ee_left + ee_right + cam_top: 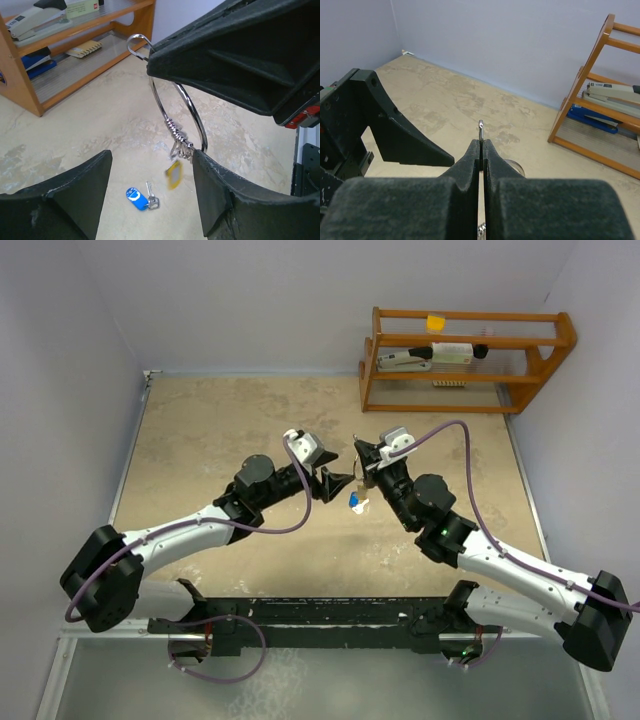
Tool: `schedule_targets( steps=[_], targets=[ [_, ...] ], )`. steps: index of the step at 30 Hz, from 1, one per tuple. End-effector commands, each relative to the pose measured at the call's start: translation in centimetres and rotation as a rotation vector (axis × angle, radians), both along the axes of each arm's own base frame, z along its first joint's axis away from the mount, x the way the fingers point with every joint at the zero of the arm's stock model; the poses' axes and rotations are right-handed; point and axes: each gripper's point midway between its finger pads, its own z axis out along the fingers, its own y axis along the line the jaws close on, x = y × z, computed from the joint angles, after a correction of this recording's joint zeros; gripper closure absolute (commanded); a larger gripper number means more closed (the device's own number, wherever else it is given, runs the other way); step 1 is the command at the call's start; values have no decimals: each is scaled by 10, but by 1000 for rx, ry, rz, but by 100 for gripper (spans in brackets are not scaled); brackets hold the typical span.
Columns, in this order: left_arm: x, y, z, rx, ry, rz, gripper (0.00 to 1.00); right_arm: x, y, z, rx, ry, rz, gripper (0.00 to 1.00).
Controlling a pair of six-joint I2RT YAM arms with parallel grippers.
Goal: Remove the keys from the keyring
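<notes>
The left gripper point(152, 167) has its jaws wide apart beside the keyring point(196, 114), which the right gripper point(481, 145) pinches and holds up over the middle of the bench point(200, 440), likely so the yellow key point(174, 175) hangs free to grab, while the blue key point(136, 197) lies loose below.

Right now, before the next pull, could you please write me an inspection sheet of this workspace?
Surface: beige mottled table.
Job's things: keyring held in the air; yellow-headed key hangs on it; blue-headed key lies on the table.
Clutter: nothing seen.
Grippers: right gripper shut on the keyring; left gripper open, close by the ring.
Cables: purple cables loop off both arms, clear of the keys.
Surroundings: wooden rack with a stapler, far right.
</notes>
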Motion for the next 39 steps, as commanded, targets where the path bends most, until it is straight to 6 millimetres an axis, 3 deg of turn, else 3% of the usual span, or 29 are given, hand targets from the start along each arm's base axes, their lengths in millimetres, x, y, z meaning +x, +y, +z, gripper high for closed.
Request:
schedule_targets(
  steps=[1,16,30,32,36,39],
  targets=[
    [-9,-7,30,-31,-75,-50,36,-3,-3,35,87,-73,7,100],
    [-12,-7,36,-39,-104,-51,34,-3,-2,34,87,-72,11,100],
    [-3,-33,45,-122,-119,-88,35,-1,4,32,96,-61,22,100],
    [0,-35,46,-136,-119,-78,44,-1,4,32,97,-59,22,100],
    [9,-29,52,-168,-113,-9,84,-2,2,28,95,-54,18,100],
    [14,-22,53,-153,-104,40,100,-3,-1,29,101,-60,13,100]
  ],
)
